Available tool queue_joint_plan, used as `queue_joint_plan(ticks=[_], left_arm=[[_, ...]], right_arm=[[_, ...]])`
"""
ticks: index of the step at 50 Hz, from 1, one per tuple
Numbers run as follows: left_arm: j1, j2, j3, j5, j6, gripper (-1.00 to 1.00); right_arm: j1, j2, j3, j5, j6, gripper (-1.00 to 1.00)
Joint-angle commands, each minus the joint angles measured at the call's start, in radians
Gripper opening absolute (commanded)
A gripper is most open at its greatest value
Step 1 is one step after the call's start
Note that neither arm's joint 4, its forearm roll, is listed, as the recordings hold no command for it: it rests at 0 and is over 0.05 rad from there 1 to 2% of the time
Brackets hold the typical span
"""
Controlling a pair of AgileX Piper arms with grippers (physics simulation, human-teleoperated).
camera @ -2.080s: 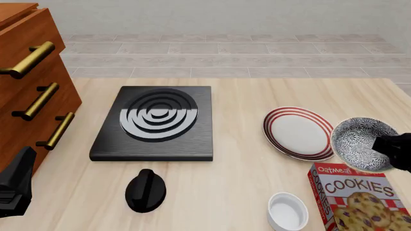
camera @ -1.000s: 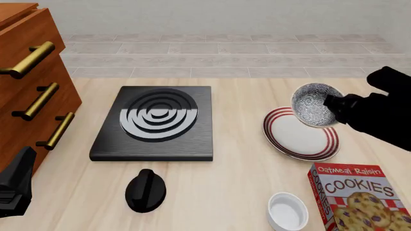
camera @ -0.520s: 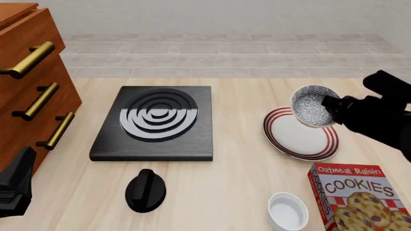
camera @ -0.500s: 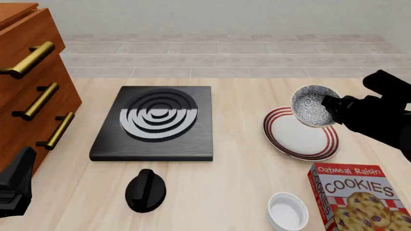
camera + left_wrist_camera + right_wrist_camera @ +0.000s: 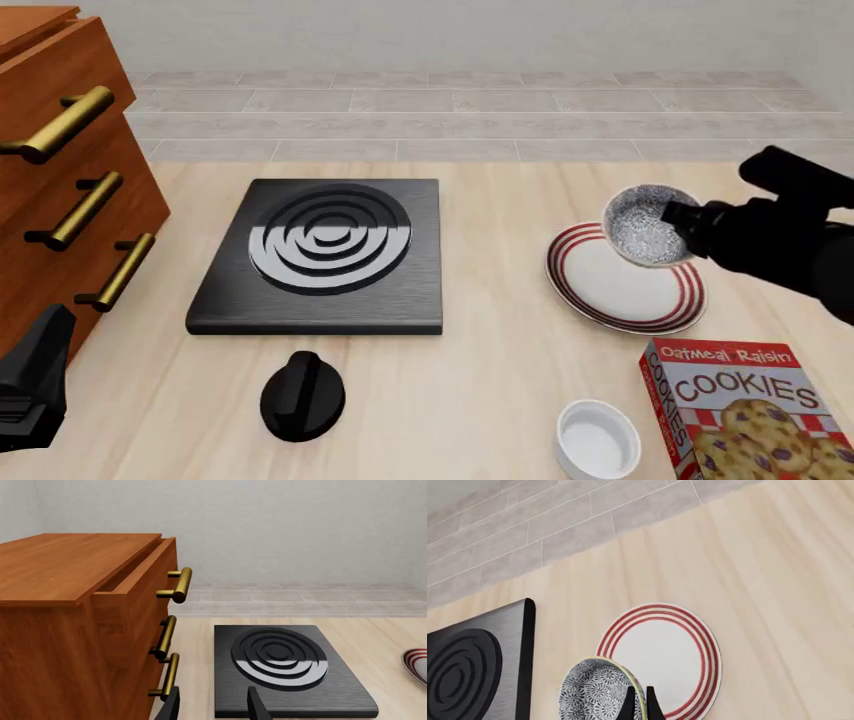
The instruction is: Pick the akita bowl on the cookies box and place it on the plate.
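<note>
The right gripper (image 5: 683, 214) has its fingers pinched on the rim of the speckled bowl (image 5: 649, 226), holding it tilted in the air above the plate (image 5: 617, 290). The cookies box (image 5: 747, 410) lies near the plate. The left gripper (image 5: 212, 706) waits near the stove (image 5: 324, 253), its fingers apart and holding nothing.

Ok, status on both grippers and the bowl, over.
Right gripper shut on akita bowl rim, bowl held tilted above plate, not yet down. Left gripper open, idle near the drawers. Nothing lying on the plate.

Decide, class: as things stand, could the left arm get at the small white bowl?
Probably yes: the left gripper is open and holds nothing, and only the black knob lies on the table between it and the small white bowl.
</note>
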Motion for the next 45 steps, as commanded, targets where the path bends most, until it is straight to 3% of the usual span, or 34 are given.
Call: queue_joint_plan(ticks=[1,45], left_arm=[[0.0,0.0,0.0,0.0,0.0,1.0],[0.0,0.0,0.0,0.0,0.0,1.0]], right_arm=[[-0.004,0.019,-0.001,-0.01,-0.001,-1.0],[-0.034,0.149,0.0,-0.1,0.004,-1.0]])
